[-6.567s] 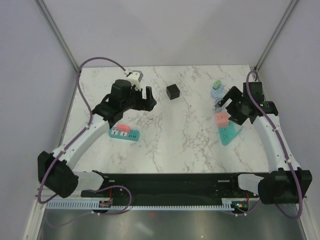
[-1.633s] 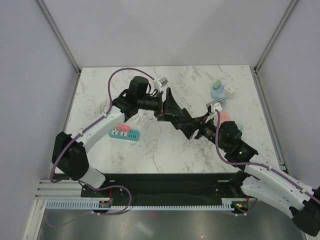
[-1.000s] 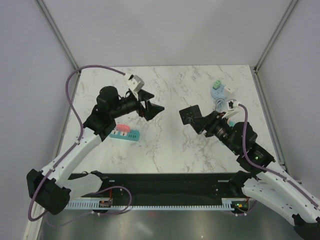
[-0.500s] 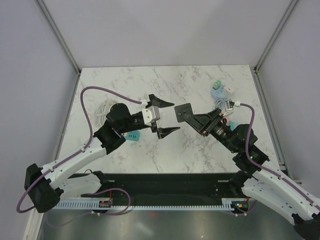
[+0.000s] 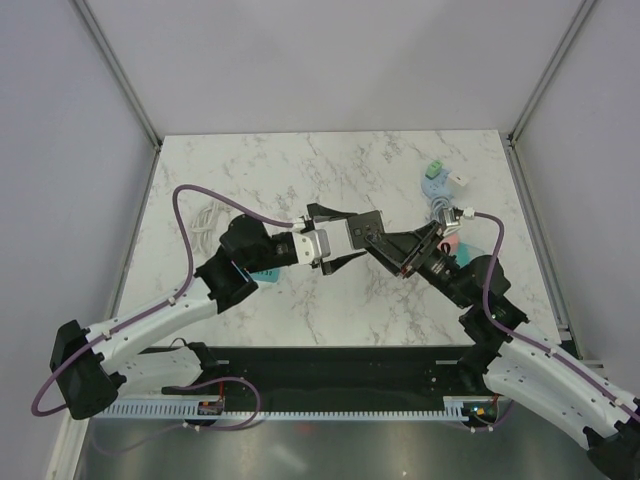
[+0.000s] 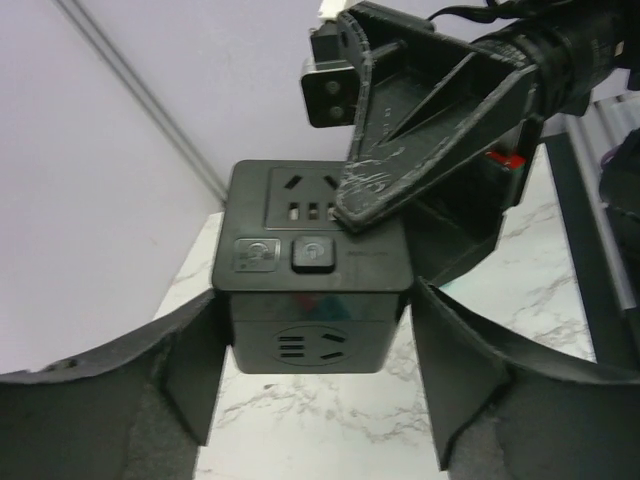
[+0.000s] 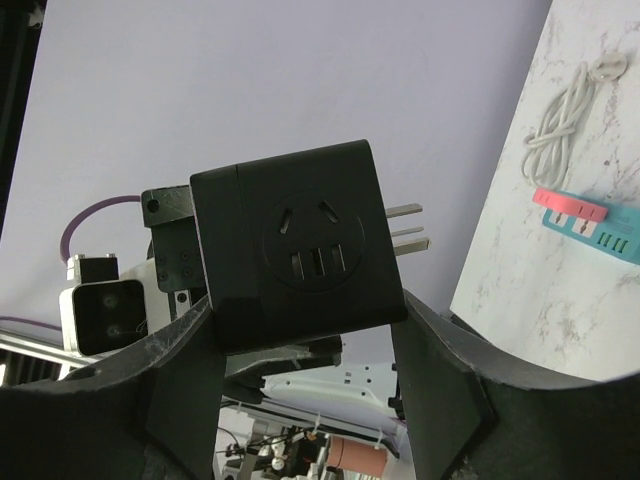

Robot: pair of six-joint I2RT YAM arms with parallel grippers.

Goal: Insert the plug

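Plug cube [image 5: 362, 228] is up in the air over the middle of the bench, pinched by the right gripper [image 5: 378, 238] between its fingers [image 7: 180, 395]. Prongs [image 7: 410, 228] stick out of one side face. Left gripper [image 5: 345, 238] is spread, one finger [image 6: 195, 370] on each side of the cube; can't tell if the pads touch it. Left wrist view shows a right gripper finger lying across the cube's top socket face. Teal-pink power strip [image 5: 265, 273] sits on the bench under the left arm. White cable [image 5: 205, 222] is coiled near the left edge.

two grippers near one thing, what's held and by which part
The right gripper holds the black socket cube by two opposite sides; the left gripper flanks it, grip unclear.
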